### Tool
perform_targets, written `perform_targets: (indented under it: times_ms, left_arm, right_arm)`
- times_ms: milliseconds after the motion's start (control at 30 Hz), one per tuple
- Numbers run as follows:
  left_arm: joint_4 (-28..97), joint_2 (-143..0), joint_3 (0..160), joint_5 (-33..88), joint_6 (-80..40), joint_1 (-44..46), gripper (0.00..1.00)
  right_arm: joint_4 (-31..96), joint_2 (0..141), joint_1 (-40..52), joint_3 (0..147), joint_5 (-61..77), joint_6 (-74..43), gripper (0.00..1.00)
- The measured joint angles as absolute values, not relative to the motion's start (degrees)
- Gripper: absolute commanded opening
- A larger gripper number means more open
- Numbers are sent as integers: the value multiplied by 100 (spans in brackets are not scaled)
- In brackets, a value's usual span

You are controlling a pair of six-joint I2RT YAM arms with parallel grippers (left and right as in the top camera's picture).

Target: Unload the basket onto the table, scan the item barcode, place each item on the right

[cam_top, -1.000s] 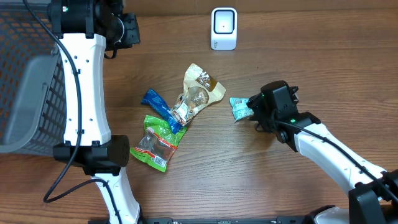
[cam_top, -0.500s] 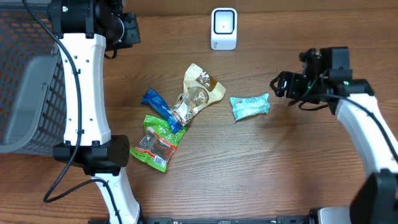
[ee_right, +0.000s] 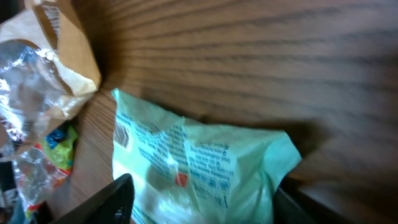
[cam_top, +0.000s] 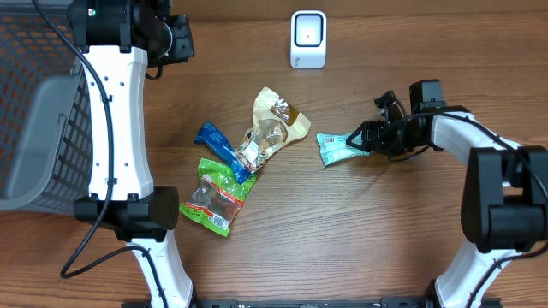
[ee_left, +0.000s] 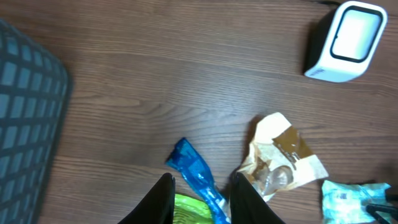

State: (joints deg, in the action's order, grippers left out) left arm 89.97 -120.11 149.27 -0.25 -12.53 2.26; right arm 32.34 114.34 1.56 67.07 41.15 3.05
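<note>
A mint-green snack packet (cam_top: 336, 147) lies on the wooden table right of the middle. In the right wrist view the packet (ee_right: 199, 155) shows printed text and fills the space between the fingers. My right gripper (cam_top: 361, 139) lies low at its right end. The right gripper (ee_right: 202, 193) is still open and closing on the packet, a finger at each side. The white scanner (cam_top: 308, 38) stands at the table's far edge, and the left wrist view has the scanner (ee_left: 345, 40) at top right. My left gripper (cam_top: 175, 41) hangs high at the far left. The left gripper (ee_left: 202, 202) is open and holds nothing.
A blue wrapper (cam_top: 221, 147), a green packet (cam_top: 214, 197) and a beige-and-clear bag (cam_top: 272, 128) lie bunched left of the mint packet. A dark mesh basket (cam_top: 34, 111) fills the left edge.
My right gripper has swung back from the right side and come down onto the mint packet's right end. The left gripper's fingers have parted a little.
</note>
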Motion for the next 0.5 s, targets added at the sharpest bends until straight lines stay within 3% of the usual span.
perform_targets:
  times_ms: [300, 400, 500]
  left_arm:
    - [8997, -12011, 14927, -495, -1253, 163, 12]
    - [8997, -12011, 14927, -523, -1253, -1, 16]
    - [8997, -12005, 14927, -554, -1249, -281, 37]
  right_arm:
    - [3155, 11581, 228, 6707, 4316, -106, 4]
    - [3155, 11583, 198, 6707, 4445, -228, 4]
    - [3267, 11596, 126, 6737, 4768, -311, 4]
